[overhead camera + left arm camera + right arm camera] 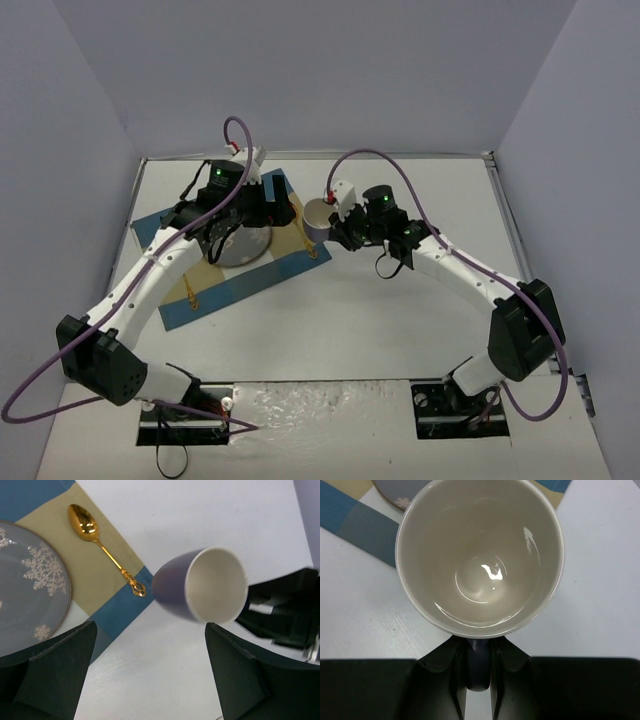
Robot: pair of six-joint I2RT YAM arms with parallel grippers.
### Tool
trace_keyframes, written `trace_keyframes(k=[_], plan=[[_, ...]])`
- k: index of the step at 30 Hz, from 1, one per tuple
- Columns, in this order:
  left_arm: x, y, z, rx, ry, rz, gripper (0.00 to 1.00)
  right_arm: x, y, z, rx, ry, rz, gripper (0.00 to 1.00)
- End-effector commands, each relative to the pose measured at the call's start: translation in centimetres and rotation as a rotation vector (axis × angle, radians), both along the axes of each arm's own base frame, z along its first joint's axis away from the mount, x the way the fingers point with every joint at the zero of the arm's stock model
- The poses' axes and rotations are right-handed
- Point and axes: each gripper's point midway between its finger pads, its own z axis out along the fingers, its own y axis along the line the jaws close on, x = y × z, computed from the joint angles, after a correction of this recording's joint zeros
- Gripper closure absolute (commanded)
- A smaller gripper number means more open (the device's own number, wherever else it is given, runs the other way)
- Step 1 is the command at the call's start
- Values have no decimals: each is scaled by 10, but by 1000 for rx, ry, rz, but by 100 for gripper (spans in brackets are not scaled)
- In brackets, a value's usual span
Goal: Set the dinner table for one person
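The white dinner table carries a blue-and-tan checked placemat at the left. On the mat lies a grey snowflake plate, with a gold spoon to its right. My right gripper is shut on the handle of a purple mug with a white inside, just off the mat's right corner. The mug hangs clear of the table. My left gripper is open and empty above the mat's far right part. In its wrist view the mug lies ahead.
A gold fork lies on the placemat left of the plate. Grey walls close in the table at the left, back and right. Both arm bases stand at the near edge. Purple cables loop over both arms.
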Motion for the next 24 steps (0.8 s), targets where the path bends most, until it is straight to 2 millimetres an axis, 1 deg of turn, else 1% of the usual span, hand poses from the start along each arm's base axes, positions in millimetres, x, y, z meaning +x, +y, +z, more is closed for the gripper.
trace_keyframes(k=[1, 4, 8, 13, 16, 20, 22, 24], plan=[[12, -26, 43, -67, -78, -27, 15, 5, 17, 57, 98, -168, -16, 100], [13, -35, 34, -58, -40, -36, 18, 0, 25, 56, 96, -170, -6, 100], [10, -39, 19, -31, 3, -38, 23, -3, 30, 56, 93, -178, -4, 100], [10, -33, -1, 35, 36, -7, 28, -7, 35, 56, 95, -182, 5, 100], [14, -33, -6, 45, 39, 1, 30, -9, 39, 59, 107, -187, 14, 100], [20, -38, -13, 44, 47, -6, 34, -12, 42, 59, 111, -186, 22, 100], [21, -39, -15, 48, 51, -8, 38, -13, 42, 59, 112, -185, 24, 100], [22, -40, -17, 51, 53, -9, 44, -14, 44, 59, 112, -185, 27, 100]])
